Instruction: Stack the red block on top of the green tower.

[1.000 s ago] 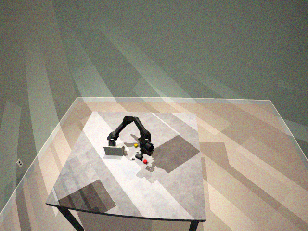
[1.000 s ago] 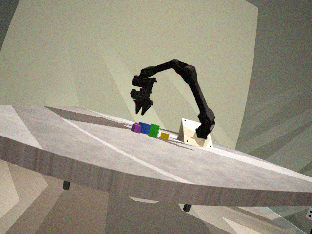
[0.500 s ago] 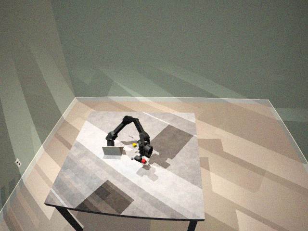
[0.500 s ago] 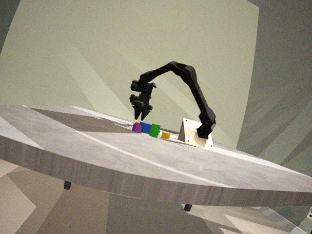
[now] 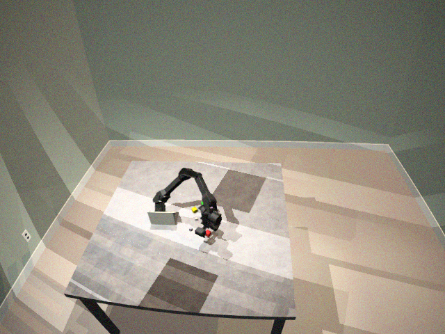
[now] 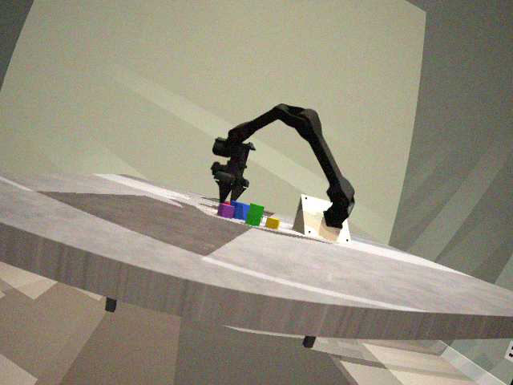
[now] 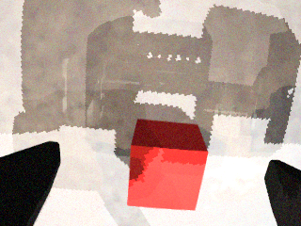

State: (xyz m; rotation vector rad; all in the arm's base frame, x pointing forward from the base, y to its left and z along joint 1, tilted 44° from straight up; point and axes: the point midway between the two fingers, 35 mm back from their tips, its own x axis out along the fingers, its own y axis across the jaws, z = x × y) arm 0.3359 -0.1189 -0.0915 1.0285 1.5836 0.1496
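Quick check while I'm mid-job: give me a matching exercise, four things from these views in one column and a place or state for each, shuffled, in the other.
Things:
1. red cube block
2. tall green block tower
3. small yellow cube
4. black parallel-jaw gripper

Places or states:
A. open, holding nothing
B. nearest the arm's white base mount
C. on the table between the open fingers
D. upright between the blue block and the yellow cube

Pairs: 1-C, 2-D, 3-B, 4-A
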